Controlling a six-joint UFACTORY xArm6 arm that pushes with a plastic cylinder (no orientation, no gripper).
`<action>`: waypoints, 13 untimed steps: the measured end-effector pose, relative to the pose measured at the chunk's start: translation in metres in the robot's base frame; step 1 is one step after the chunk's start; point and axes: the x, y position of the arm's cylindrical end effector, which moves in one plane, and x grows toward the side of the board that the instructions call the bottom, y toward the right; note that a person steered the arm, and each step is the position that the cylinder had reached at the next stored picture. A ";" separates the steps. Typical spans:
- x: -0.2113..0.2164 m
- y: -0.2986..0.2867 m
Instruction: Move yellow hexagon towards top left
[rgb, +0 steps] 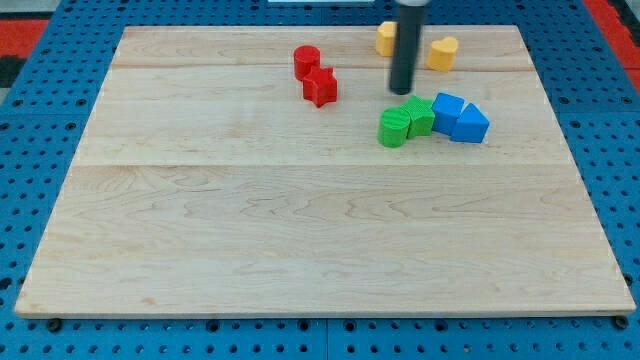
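1. Pale wood makes up the board (300, 230), a large rectangle lying on a blue pegboard surface (40, 130) that shows all around it.
2. My tip (402, 92) is the lower end of a straight dark rod that comes down from the view's top. It has no jaws to spread or pinch; it grips nothing and touches no block that I can see.
3. The yellow hexagon (385, 38) sits up and slightly to the view's left of my tip, near the board's top edge. The rod covers its right side, so I cannot tell whether they touch.
4. A yellow heart-like block (443, 52) lies up and to the view's right of my tip, apart from it.
5. Just below my tip are a green cylinder (394, 128) and a green block (420, 116), touching each other.
6. Down and to the right of my tip, a blue cube (447, 108) and a blue wedge-like block (471, 124) sit together, next to the green block.
7. To the view's left of my tip, well apart, a red cylinder (307, 61) touches a red star-like block (321, 87) just below it.
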 end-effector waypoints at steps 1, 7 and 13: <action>-0.034 0.073; -0.042 0.021; -0.121 -0.109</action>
